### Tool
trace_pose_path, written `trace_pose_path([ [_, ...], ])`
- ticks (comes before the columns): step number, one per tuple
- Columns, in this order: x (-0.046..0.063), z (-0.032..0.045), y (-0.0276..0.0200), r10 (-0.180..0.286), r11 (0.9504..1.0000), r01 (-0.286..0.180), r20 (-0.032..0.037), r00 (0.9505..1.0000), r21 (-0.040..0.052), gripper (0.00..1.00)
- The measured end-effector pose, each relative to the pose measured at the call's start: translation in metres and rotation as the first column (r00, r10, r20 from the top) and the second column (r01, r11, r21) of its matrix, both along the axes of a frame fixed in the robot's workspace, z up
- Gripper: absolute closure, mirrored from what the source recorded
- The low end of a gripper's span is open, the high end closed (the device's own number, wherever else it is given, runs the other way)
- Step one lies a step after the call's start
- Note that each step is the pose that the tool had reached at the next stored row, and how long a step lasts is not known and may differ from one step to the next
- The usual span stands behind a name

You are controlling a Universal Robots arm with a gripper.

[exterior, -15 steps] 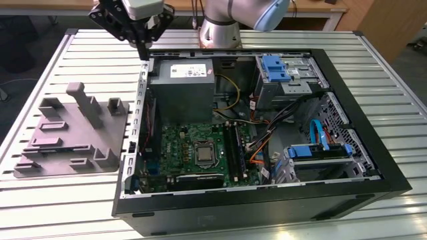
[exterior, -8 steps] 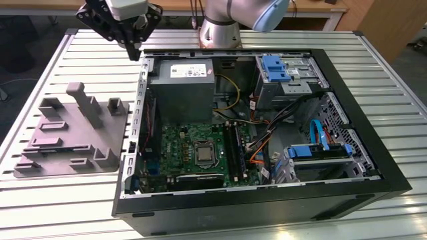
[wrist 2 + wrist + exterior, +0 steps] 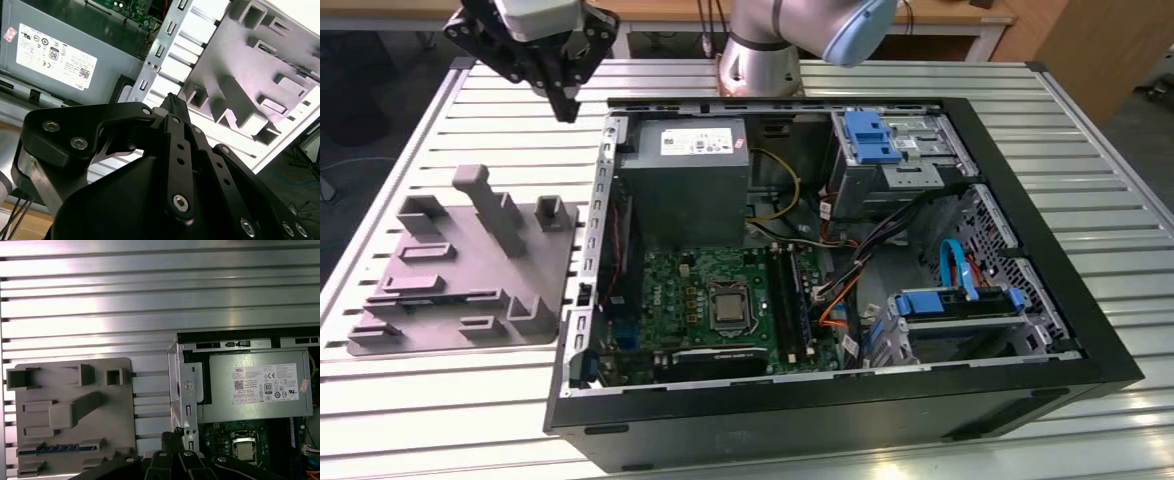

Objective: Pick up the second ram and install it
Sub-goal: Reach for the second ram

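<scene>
**Pinched Shut and Empty-Handed by the Case Corner**

Hanging the gripper [image 3: 567, 108] high over bare ribbed aluminium table [image 3: 454, 130], just off the sheet-metal edge of the open computer case [image 3: 827, 410]. Pinching black fingers [image 3: 176, 145] tight together, clutching nothing. Spotting the second ram [image 3: 55, 447], a thin blue-green strip, lying in a slot of the blocky matte grey fixture tray [image 3: 120, 410], with open slats all round.

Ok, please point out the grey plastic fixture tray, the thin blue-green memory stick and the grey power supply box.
grey plastic fixture tray [image 3: 120, 420]: first wrist view, flat base.
thin blue-green memory stick [image 3: 55, 448]: first wrist view, visible edge.
grey power supply box [image 3: 220, 407]: first wrist view, bare casing.
</scene>
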State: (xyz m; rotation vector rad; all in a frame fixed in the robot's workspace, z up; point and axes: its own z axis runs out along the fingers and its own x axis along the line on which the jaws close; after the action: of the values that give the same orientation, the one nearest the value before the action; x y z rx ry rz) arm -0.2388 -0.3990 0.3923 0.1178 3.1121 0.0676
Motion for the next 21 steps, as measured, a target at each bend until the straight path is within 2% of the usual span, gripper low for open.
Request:
trace_pose_path([
  [21, -0.049, -0.0014, 0.0000, 0.000, 1.0000, 0.000, 0.0000, 1.0000, 0.0000, 0.90],
])
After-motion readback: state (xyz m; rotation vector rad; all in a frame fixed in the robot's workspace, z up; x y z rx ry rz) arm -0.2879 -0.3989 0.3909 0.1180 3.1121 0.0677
